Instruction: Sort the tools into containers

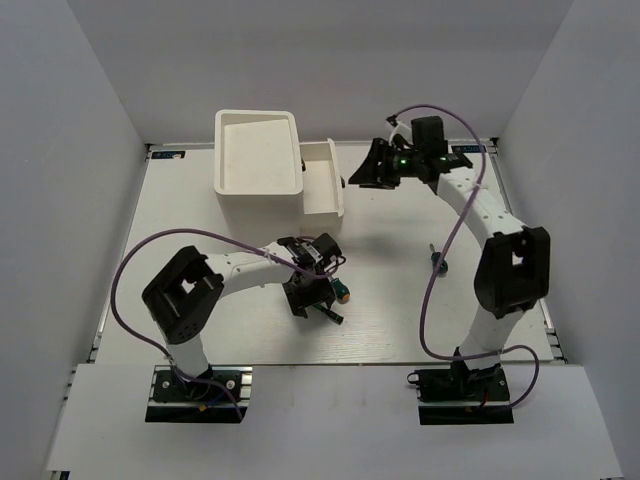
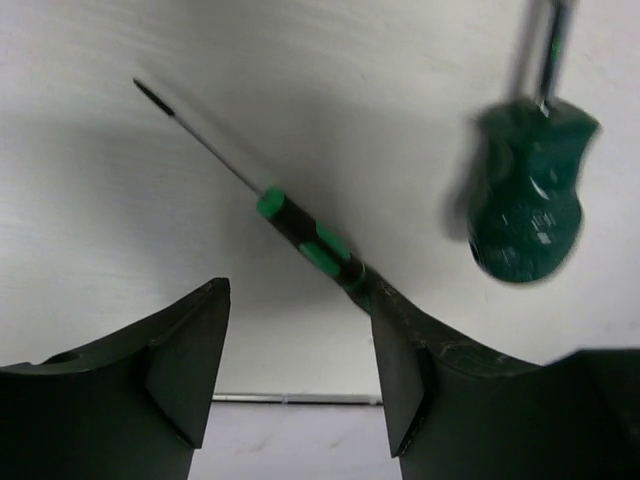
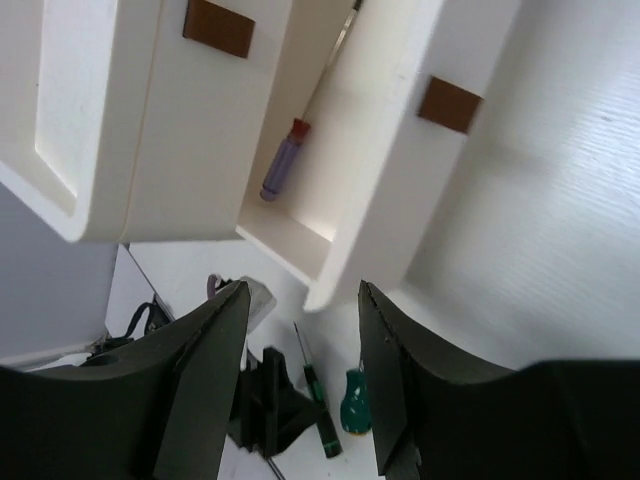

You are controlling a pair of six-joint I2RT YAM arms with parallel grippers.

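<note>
The white drawer box point(image 1: 258, 165) stands at the back, with one drawer point(image 1: 322, 178) pulled out to its right. In the right wrist view the open drawer point(image 3: 400, 170) holds a purple-handled screwdriver point(image 3: 280, 165). My right gripper point(image 1: 358, 177) is open and empty just right of the drawer, also shown in its wrist view point(image 3: 303, 380). My left gripper point(image 1: 312, 290) is open, low over the table. In the left wrist view point(image 2: 300, 370) a thin green-and-black screwdriver point(image 2: 300, 225) lies with its handle end at the right finger. A stubby green screwdriver point(image 2: 525, 190) lies beside it.
A small dark tool point(image 1: 437, 262) lies on the table right of centre, near the right arm. The stubby green screwdriver point(image 1: 343, 292) and the thin screwdriver point(image 1: 330, 313) lie just right of the left gripper. Brown knobs point(image 3: 449, 104) mark the drawer fronts.
</note>
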